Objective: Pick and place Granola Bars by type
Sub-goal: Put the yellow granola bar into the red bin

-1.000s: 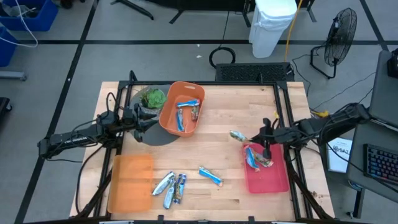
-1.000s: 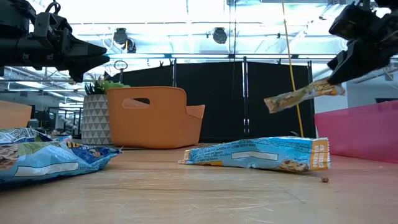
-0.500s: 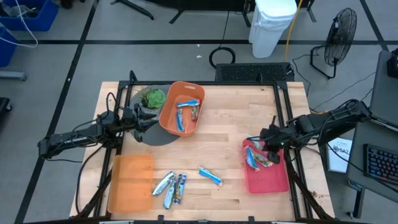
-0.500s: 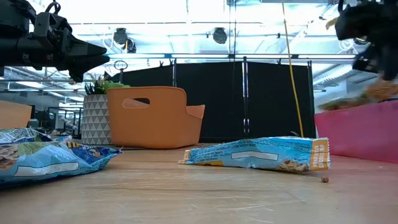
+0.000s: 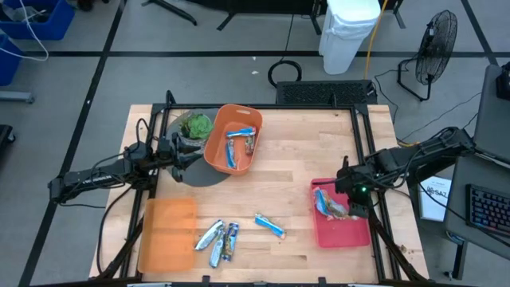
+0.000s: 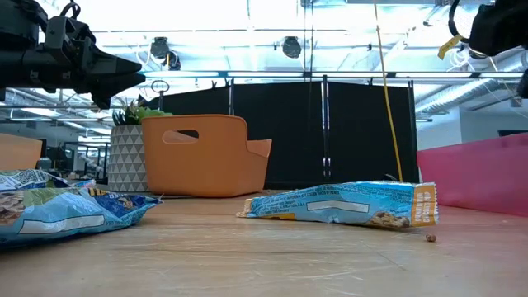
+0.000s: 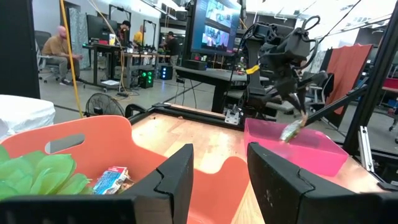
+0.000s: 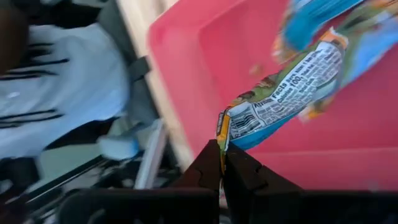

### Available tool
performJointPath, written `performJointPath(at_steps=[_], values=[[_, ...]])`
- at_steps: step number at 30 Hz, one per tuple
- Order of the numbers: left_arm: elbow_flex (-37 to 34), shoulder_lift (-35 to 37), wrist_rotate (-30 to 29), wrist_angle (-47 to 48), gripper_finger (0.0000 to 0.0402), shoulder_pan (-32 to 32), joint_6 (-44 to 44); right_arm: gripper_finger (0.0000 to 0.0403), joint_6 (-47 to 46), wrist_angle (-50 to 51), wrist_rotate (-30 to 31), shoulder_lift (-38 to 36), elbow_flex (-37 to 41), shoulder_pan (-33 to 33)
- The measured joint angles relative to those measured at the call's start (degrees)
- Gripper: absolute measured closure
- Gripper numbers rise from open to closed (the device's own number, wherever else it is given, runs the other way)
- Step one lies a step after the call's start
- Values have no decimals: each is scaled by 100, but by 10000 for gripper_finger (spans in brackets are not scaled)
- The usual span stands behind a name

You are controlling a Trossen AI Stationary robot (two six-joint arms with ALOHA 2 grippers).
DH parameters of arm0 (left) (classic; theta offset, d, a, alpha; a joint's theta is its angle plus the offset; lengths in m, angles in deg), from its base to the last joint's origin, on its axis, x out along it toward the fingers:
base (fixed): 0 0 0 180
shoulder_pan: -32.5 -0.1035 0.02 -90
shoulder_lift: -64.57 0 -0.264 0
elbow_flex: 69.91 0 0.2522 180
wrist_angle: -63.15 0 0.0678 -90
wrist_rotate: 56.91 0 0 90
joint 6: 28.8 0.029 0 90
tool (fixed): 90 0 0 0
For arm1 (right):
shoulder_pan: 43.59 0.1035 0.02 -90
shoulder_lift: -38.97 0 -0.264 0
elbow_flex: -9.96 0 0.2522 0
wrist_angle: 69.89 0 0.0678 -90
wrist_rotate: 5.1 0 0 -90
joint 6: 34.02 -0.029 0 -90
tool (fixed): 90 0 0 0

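Observation:
My right gripper (image 5: 351, 209) hovers over the pink tray (image 5: 344, 233) at the table's right, shut on a brownish granola bar (image 8: 283, 102). Other bars (image 5: 325, 201) lie in that tray. My left gripper (image 5: 194, 156) waits open, level, beside the potted plant (image 5: 195, 125) and the orange basket (image 5: 232, 127), which holds several bars (image 5: 236, 143). One blue bar (image 5: 269, 226) and a small cluster of bars (image 5: 220, 239) lie flat on the wood near the near edge. The low view shows the blue bar (image 6: 342, 203) close up. My right gripper pinches the brownish bar by one crimped end (image 8: 222, 129) between its two shut fingers. The bar reaches out beyond the fingertips over the pink tray's floor. In the left wrist view the bar (image 7: 291, 130) hangs tilted below the gripper, above the tray; whether its low end touches, I cannot tell.
A flat orange tray (image 5: 167, 235) lies at the near left corner. A dark round mat (image 5: 199, 174) sits under the basket's near side. Bare wood (image 5: 291, 171) stretches between basket and pink tray. People sit at desks beyond the table (image 7: 59, 53).
My right gripper has carried the brownish bar from just beyond the pink tray's left edge toward the table's right and near edge, over the tray. The bar has dropped behind the tray's wall in the low view. The gripper has turned, and the bar now points down into the tray.

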Motion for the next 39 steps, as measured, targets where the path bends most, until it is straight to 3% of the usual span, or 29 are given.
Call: performJointPath(at_steps=[7, 13, 20, 26, 39], values=[[0, 0, 0, -1, 247, 2, 1, 403, -548, -426, -757, -2, 0, 0], [0, 0, -2, 0, 247, 0, 2, 403, -1073, -422, -919, -1, 252, 7], [0, 1, -1, 0, 247, 1, 2, 403, -1422, -1191, -876, 46, 982, 153], [0, 0, -2, 0, 247, 0, 2, 403, -858, -1400, -287, 24, 1406, 153], [0, 0, 0, 0, 247, 2, 0, 403, 290, -1366, 2085, -37, 1416, 151]])
